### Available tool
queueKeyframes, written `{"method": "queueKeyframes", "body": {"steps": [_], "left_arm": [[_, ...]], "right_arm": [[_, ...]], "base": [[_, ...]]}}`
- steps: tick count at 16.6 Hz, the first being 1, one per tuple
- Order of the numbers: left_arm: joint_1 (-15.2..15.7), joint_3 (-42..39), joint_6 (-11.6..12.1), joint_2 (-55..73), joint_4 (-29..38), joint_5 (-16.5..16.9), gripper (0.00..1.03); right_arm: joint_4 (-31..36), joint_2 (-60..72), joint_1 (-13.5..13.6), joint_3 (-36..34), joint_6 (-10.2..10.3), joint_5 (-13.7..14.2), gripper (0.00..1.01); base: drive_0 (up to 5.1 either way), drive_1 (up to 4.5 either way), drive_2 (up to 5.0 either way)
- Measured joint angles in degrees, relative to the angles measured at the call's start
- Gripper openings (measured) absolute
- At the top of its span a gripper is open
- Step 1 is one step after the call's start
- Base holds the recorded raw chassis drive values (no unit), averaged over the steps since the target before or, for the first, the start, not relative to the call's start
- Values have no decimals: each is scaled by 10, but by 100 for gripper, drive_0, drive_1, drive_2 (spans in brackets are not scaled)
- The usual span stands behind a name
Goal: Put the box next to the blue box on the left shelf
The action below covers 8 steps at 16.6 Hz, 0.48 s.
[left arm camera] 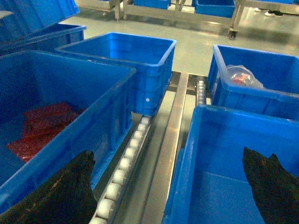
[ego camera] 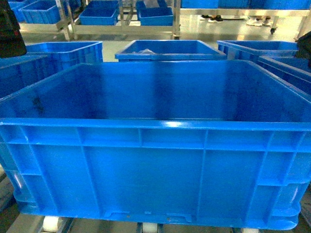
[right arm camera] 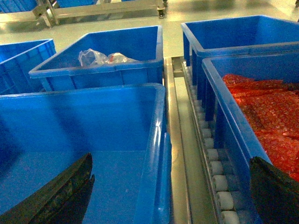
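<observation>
Crate fills the head view from edge to edge, open top toward the camera, its ribbed near wall across the lower half of the frame and white rollers showing under its base at the bottom left. Its inside looks bare. Behind it, upper centre, a second crate holds a clear bag; more blue crates sit at upper left and upper right, and a metal rack with further crates runs along the top.

In the left wrist view the crate takes the lower right, its left wall just beside a metal rail and a roller track. Across the track, at the left of the frame, a neighbour crate holds red packets. The left claw is spread wide, dark fingers at the lower left and lower right corners, one over each crate, gripping nothing.

In the right wrist view the crate lies lower left, and a crate of red packets sits at the right across another roller track. The right claw is likewise wide apart, fingers in the lower corners, holding nothing
</observation>
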Motion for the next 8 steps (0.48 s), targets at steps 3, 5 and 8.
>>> {"method": "queueKeyframes", "body": {"steps": [3,5,8], "left_arm": [[7,-17,16,-3,38,15,95],[32,-124,52,-51,154,146,64],[46,-217,58,-136,162,168,20]], "right_arm": [[59,2,-3,-16,-9,6,94],[209,-35,-24,-130,-71,-2,63],[213,-125,-45,-214,-87,-27,19]], "base": [[0,0,0],[0,0,0],[0,0,0]]}}
